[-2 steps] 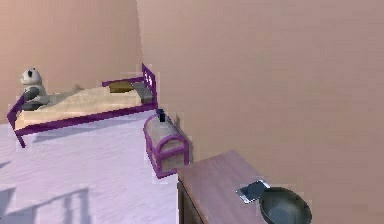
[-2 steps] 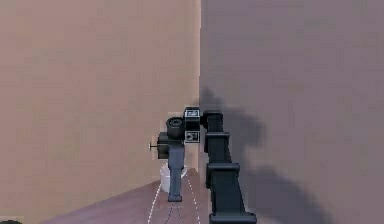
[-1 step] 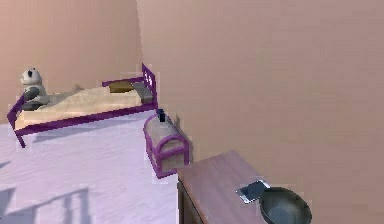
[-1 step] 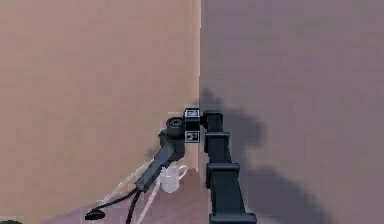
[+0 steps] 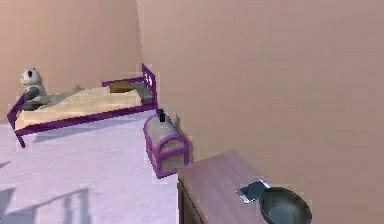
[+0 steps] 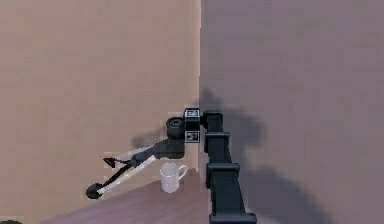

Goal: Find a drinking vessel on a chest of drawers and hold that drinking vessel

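Note:
A white mug with its handle to the right stands low in the arm side view, just above a brown top along the bottom edge. The dark arm rises beside it on the right. My gripper reaches from its dark body down to the left, its thin fingers running past the mug's left side against the wall. I cannot tell whether the gripper holds anything, or whether it touches the mug.
In the forward view, a brown chest top at the bottom right carries a dark bowl and a small flat device. Beyond stand a small purple chest, with a dark bottle on it, and a purple-framed bed with a plush toy. Pink walls close the right.

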Controlling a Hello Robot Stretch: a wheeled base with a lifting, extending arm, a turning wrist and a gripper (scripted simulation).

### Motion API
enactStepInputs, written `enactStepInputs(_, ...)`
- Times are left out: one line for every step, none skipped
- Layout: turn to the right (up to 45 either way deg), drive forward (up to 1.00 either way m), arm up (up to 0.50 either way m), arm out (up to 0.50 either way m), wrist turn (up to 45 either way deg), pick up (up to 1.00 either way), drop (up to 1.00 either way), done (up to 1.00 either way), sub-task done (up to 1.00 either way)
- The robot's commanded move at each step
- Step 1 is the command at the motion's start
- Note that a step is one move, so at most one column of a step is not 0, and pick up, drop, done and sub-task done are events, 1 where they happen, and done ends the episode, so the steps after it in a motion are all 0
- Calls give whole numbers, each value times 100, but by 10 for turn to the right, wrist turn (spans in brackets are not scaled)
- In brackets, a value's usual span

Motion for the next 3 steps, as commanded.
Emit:
enactStepInputs(0,0,0,0,450,0,0,0,0)
enactStepInputs(0,0,0,0,210,0,0,0,0)
enactStepInputs(0,0,-30,0,0,0,0,0,0)
